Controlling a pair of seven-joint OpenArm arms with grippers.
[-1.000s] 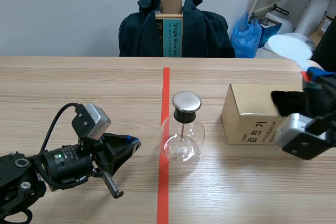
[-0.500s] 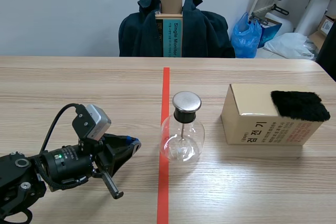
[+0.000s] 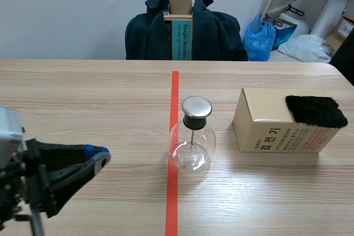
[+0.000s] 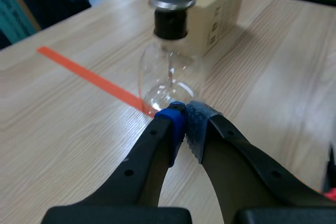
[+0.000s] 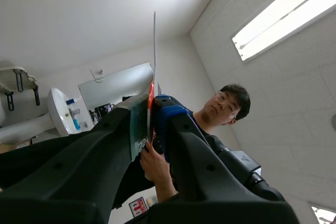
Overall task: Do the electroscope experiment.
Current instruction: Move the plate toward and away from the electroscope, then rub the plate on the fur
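Electroscope (image 3: 191,139) stands on the table (image 3: 99,103) just ahead of the left pincer (image 4: 184,117), whose pads meet on nothing. Right pincer (image 5: 151,106), pointing at the ceiling, clamps a thin white sheet (image 5: 154,51). A slack grip may let it slip before it reaches the metal cap (image 3: 197,105).

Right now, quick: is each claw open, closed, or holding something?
Left claw: closed, holding nothing.
Right claw: closed on a thin white sheet, seen edge-on.
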